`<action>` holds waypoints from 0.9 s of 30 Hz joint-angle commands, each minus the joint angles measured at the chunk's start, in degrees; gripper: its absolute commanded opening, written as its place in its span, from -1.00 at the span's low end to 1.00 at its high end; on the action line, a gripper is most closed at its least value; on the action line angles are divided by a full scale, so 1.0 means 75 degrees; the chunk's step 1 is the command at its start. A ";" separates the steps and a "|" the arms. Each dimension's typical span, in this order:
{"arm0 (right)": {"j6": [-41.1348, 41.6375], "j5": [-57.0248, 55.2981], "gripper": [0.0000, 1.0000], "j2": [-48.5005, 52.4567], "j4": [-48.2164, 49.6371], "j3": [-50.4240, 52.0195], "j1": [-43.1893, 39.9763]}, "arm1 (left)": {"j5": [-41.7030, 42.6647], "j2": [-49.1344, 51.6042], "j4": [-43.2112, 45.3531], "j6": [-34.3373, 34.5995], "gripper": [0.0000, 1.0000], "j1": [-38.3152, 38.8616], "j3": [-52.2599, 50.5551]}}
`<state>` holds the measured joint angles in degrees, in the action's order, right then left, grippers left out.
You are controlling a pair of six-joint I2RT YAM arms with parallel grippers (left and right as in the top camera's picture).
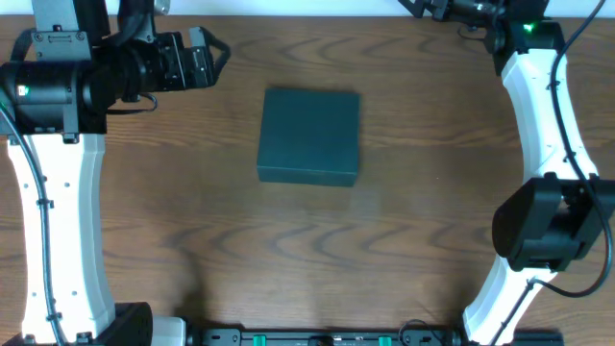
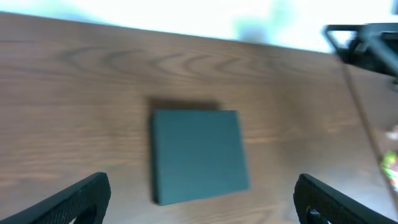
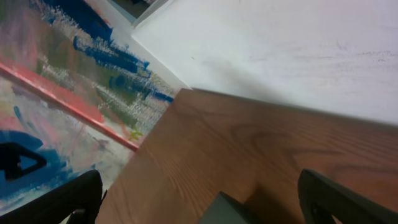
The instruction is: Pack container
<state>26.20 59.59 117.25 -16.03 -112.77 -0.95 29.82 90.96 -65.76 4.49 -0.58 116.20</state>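
Container [image 1: 309, 135] (apparently closed) on table [image 1: 192, 221]

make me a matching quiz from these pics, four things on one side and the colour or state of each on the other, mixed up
Things:
1. container
2. table
3. left gripper
4. right gripper

Colour or state:
a. brown wood grain
b. open, its camera on a table corner
c. dark teal, closed, near the table's middle
d. open, its camera looking down on the whole container

Pairs: 1-c, 2-a, 3-d, 4-b
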 commanded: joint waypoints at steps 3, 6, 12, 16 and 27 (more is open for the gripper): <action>0.0076 0.0114 0.99 -0.0204 -0.0015 -0.0064 0.0038 | -0.2451 -0.0300 -0.0184 0.0516 0.91 0.0032 0.0020; 0.0076 0.0114 0.98 -0.0204 -0.0012 -0.0064 0.0038 | -0.3118 -0.0650 -0.0224 0.0662 0.91 0.0032 -0.0254; 0.0073 0.0114 0.99 -0.0204 -0.0012 -0.0064 0.0038 | -0.3856 -0.2503 -0.0032 0.0664 0.91 0.0029 -0.2020; 0.0076 0.0114 0.98 -0.0204 -0.0012 -0.0064 0.0038 | -0.4086 -0.4135 0.0210 0.0720 0.90 0.0029 -0.3704; 0.0073 0.0114 0.99 -0.0204 -0.0012 -0.0064 0.0038 | -0.4377 -0.8993 0.2113 0.1323 0.91 0.0029 -0.9390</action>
<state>26.61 59.70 117.25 -16.08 -112.77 -0.95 -1.98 27.53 -50.92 12.93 -0.54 50.78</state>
